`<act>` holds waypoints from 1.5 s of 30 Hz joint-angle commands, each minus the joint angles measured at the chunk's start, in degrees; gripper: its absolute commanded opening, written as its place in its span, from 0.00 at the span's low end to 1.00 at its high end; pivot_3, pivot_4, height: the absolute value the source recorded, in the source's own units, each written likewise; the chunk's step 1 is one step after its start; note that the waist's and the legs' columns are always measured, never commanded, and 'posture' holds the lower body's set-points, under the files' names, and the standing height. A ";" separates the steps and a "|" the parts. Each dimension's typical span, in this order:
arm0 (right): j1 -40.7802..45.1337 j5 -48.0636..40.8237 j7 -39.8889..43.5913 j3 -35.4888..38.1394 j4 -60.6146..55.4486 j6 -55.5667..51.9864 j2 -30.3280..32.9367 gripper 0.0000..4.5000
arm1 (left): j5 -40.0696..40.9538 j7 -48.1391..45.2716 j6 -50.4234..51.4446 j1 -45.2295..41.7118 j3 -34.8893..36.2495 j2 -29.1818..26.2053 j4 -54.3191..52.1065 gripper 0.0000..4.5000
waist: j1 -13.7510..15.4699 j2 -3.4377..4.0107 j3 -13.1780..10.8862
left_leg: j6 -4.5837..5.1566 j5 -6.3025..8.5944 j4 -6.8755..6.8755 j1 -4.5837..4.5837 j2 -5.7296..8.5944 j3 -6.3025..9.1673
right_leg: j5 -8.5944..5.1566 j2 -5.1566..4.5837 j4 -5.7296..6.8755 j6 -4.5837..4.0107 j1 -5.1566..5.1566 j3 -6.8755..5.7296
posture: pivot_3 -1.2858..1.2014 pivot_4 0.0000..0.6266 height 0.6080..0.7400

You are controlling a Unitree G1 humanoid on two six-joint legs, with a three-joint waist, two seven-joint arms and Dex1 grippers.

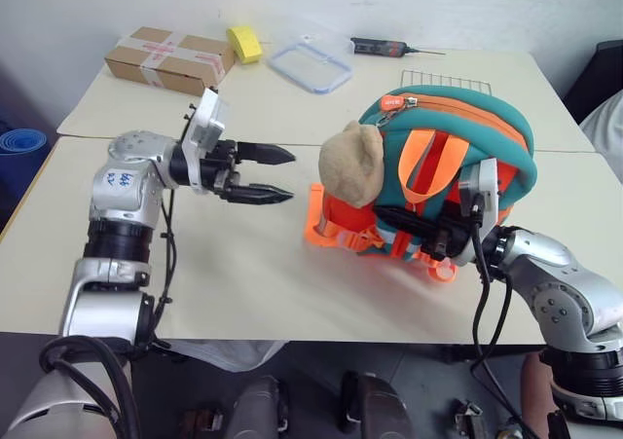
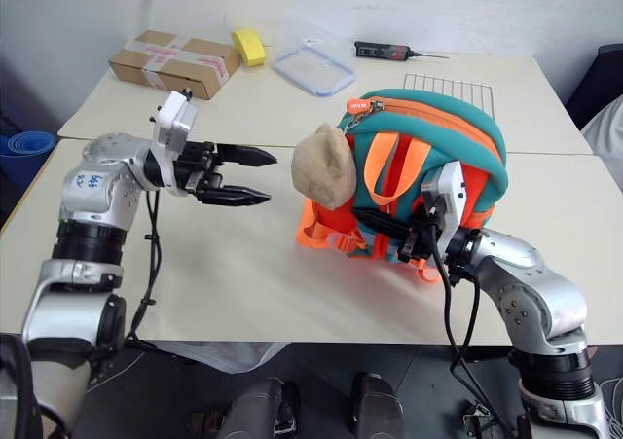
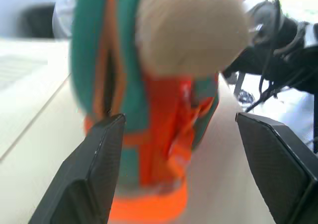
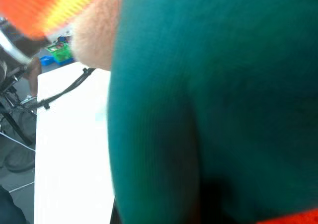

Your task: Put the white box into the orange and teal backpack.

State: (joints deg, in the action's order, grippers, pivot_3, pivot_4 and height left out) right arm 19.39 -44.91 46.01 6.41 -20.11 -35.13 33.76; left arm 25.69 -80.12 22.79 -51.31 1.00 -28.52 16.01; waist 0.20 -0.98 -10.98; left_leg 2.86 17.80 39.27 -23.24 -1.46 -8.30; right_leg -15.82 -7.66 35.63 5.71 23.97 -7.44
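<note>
Pale counter (image 1: 243, 283) runs under both arms. Nearest, the right gripper (image 2: 401, 237) is pressed into the orange and teal backpack (image 1: 458, 137), its fingers closed on the lower fabric, seemingly to steady the bag upright. Beside it, the left gripper (image 1: 263, 174) hovers level with fingers spread wide and empty, aimed at the plush bear head (image 1: 352, 164). The white box I cannot see, so it may already be inside. Farther back lie a cardboard box (image 1: 169, 58) and a clear lid (image 1: 311, 66).
</note>
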 commanded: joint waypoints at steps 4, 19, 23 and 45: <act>1.34 0.65 1.49 -1.10 0.06 0.50 -0.45 0.00 | 2.23 13.60 1.10 3.58 0.09 8.10 -12.27 0.83 | -0.34 0.00 0.00 | -0.04 -0.05 0.00 0.06 -0.05 -0.02 | 0.01 0.07 -0.01 0.03 -0.04 -0.02 | 0.52 0.24 1.00; -2.74 -0.21 0.09 1.00 -2.89 1.03 -1.31 0.00 | 2.47 21.58 -0.01 0.82 5.17 6.58 -6.82 0.23 | -0.14 0.00 0.00 | -0.14 -0.11 -0.02 0.09 -0.12 -0.01 | 0.01 0.13 -0.03 0.01 -0.05 -0.09 | 0.52 0.24 1.00; -6.21 -0.11 -0.71 2.72 -4.19 1.85 -1.43 0.00 | -3.34 20.53 -4.90 -1.34 4.28 -1.28 3.71 0.13 | -0.26 0.00 0.00 | -0.15 -0.12 -0.06 0.10 -0.12 -0.01 | 0.00 0.14 -0.03 0.00 -0.05 -0.11 | 0.52 0.24 1.00; -14.75 1.00 -7.06 12.26 -2.99 11.59 -5.71 0.07 | -13.42 10.00 -19.43 8.25 -4.94 -0.63 14.83 0.34 | -0.27 0.00 0.01 | -0.07 -0.06 -0.05 0.11 -0.06 -0.08 | 0.00 0.09 -0.02 0.01 -0.04 -0.07 | 0.52 0.24 1.00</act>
State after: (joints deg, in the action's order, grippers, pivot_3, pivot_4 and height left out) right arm 5.07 -45.40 38.63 16.64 -22.51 -26.87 28.05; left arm 10.36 -68.32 -0.04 -44.53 -5.36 -26.91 35.98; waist -0.07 -0.98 -10.97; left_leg 2.79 17.74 39.21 -23.12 -1.55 -8.38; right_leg -15.82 -7.55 35.61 5.72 23.93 -7.51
